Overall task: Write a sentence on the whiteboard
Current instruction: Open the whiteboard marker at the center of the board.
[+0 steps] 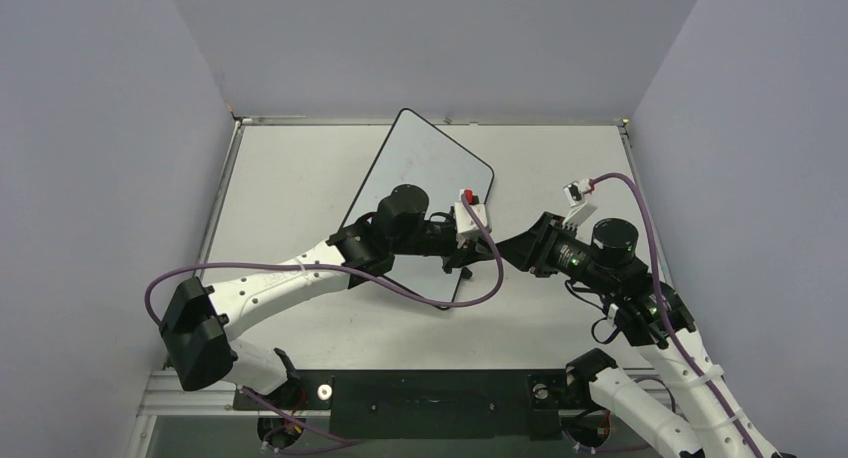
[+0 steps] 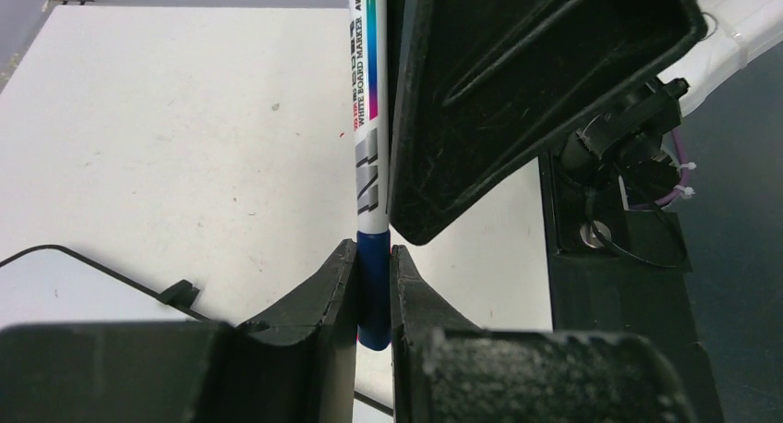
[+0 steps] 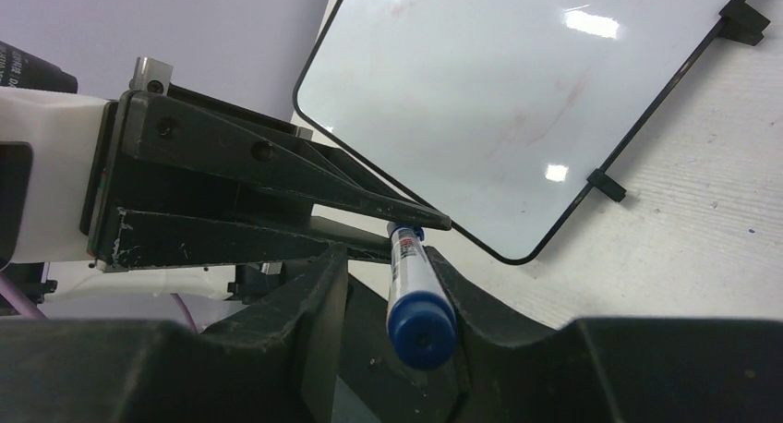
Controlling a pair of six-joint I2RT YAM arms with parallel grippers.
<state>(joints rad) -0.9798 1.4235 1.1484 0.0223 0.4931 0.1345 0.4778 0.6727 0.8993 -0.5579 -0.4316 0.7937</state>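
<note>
The whiteboard (image 1: pixel 432 150) lies flat on the table (image 1: pixel 290 178) toward the far middle, turned at an angle with one corner pointing far and its two black tabs (image 3: pixel 607 185) on the right edge; its surface is bare apart from faint smudges, so no sentence is on it yet; both arms meet above its near right corner, probably so that the pen is readied right over the writing surface; the left gripper (image 2: pixel 372 249) is clamped tight on the blue end of the marker (image 2: pixel 372 146), which looks like the cap end, the white barrel running away from it; the right gripper (image 3: pixel 386 257) straddles the other, blue-plugged end with its jaws parted wider than the barrel, a gap showing on one side, so it grips nothing firmly; this end-to-end hold suggests either a handover or an uncapping, one gripper steadying while the other lets go; which of the two cannot be told.
</note>
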